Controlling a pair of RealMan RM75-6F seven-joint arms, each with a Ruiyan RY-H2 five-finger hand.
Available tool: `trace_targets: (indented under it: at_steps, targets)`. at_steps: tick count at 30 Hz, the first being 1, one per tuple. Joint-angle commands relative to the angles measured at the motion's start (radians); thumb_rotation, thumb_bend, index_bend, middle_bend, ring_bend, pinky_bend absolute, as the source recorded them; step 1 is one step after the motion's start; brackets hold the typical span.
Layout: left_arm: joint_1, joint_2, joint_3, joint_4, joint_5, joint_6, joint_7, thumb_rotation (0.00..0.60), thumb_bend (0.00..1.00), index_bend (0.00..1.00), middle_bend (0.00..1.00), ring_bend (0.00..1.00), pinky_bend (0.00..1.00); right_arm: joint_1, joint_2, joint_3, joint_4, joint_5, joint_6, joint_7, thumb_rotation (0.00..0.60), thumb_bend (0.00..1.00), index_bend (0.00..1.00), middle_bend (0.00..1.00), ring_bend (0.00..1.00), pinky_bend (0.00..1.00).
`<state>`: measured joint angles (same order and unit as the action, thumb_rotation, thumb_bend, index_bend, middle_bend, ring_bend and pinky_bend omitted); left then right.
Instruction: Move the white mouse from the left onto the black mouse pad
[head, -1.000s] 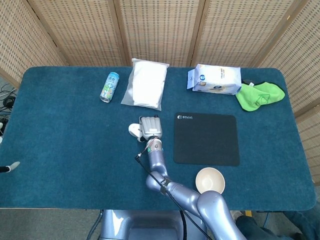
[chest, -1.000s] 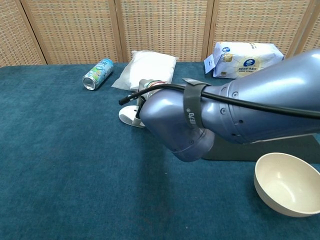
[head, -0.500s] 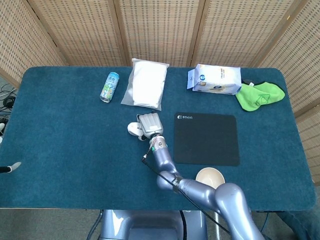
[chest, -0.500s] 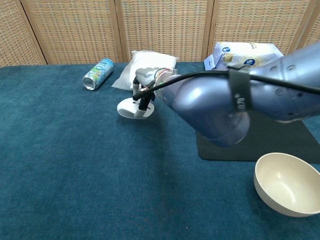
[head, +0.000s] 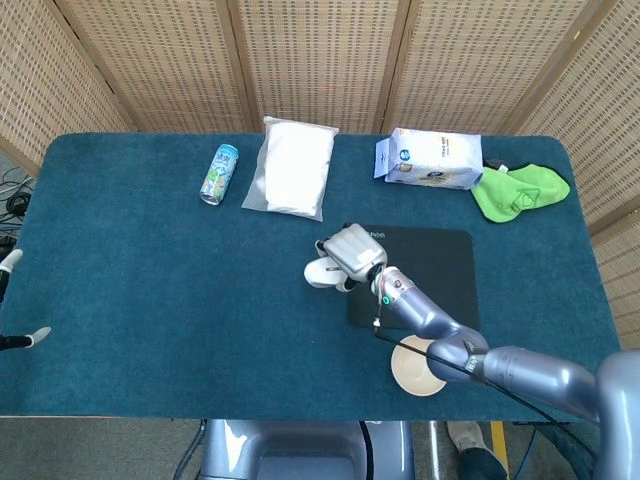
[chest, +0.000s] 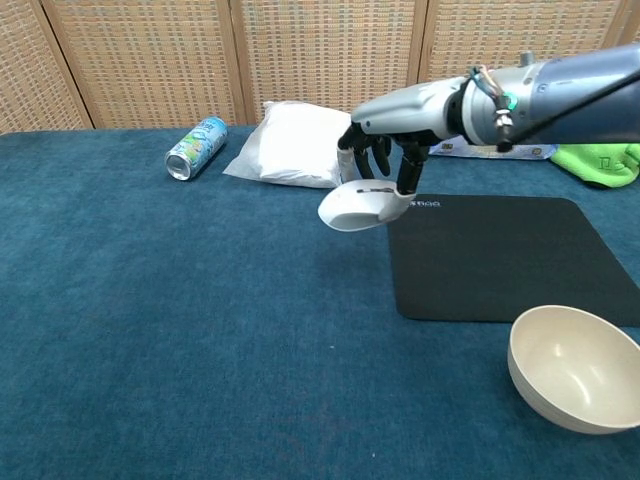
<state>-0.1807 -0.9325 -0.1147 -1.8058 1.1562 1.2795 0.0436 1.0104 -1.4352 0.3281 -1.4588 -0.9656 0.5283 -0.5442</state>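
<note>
My right hand (head: 352, 250) (chest: 385, 150) grips the white mouse (head: 322, 272) (chest: 362, 206) from above with its fingers curled around it. The mouse hangs a little above the blue tablecloth, just left of the far-left corner area of the black mouse pad (head: 425, 280) (chest: 490, 255). The pad lies flat and bare, right of centre. Of my left hand (head: 12, 300) only two fingertips show at the far left edge of the head view, apart from each other and holding nothing.
A cream bowl (head: 417, 366) (chest: 575, 365) stands at the pad's near edge. A drink can (head: 219, 173) (chest: 195, 148) lies at the back left, beside a white bag (head: 292, 168) (chest: 295, 145). A tissue pack (head: 430, 160) and green cloth (head: 520, 192) (chest: 600, 165) sit at the back right.
My right hand has lifted the mouse off the table and carried it right, up to the pad's left edge. The right arm has swung out to the right side.
</note>
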Motion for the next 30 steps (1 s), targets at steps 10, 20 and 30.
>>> trace_targets:
  at_steps: [10, 20, 30]
  targets:
    - [-0.013, -0.038, 0.000, -0.007, -0.037, 0.012, 0.096, 0.600, 0.06, 0.00, 0.00, 0.00, 0.00, -0.053, 0.142, -0.245, 0.038, -0.768, 0.020, 0.512, 0.600, 1.00, 0.46, 0.53, 0.43, 0.37]
    - [-0.035, -0.079, -0.009, 0.009, -0.110, 0.003, 0.182, 0.600, 0.06, 0.00, 0.00, 0.00, 0.00, 0.117, 0.066, -0.547, 0.545, -1.249, 0.489, 1.013, 0.600, 1.00, 0.47, 0.52, 0.43, 0.40]
    - [-0.056, -0.105, -0.013, 0.021, -0.155, -0.014, 0.231, 0.600, 0.06, 0.00, 0.00, 0.00, 0.00, 0.120, -0.098, -0.667, 1.012, -1.342, 0.727, 1.046, 0.600, 1.00, 0.47, 0.50, 0.39, 0.41]
